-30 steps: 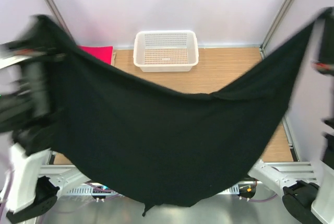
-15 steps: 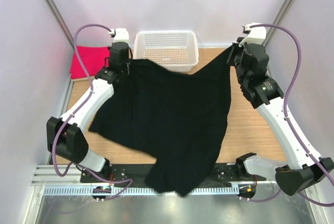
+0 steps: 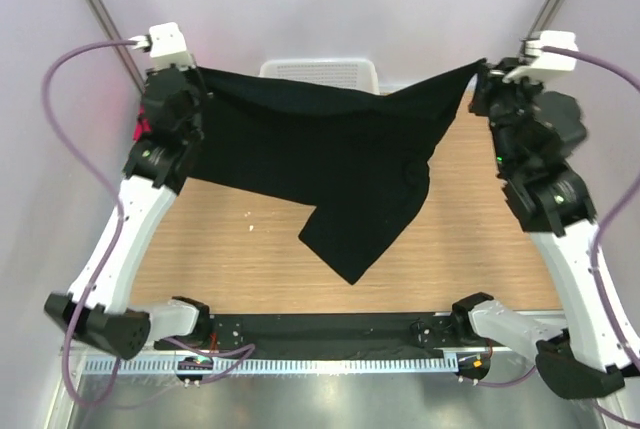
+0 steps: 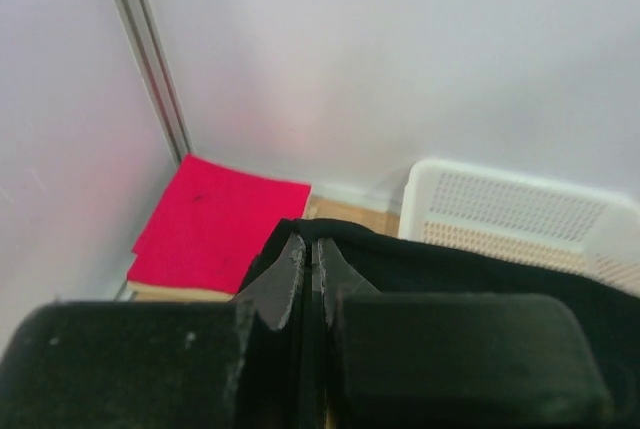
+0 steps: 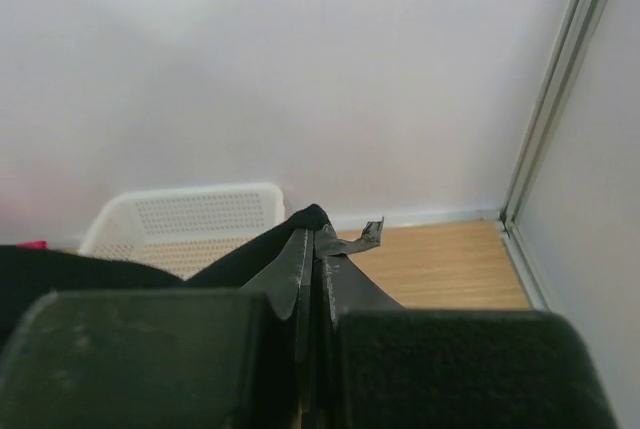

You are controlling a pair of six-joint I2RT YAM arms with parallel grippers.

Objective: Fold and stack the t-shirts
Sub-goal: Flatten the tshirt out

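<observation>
At the far left corner of the table (image 3: 230, 249) the pink-red t-shirt (image 4: 215, 219) lies folded flat. The left gripper (image 4: 308, 246) is high above that side, its fingers pressed together on one corner of the black t-shirt (image 3: 330, 164). The shirt hangs stretched along the far edge, partly covering the white basket (image 3: 320, 70), and droops toward the table's middle. The right gripper (image 5: 311, 239), near the far right corner, pinches the other end.
</observation>
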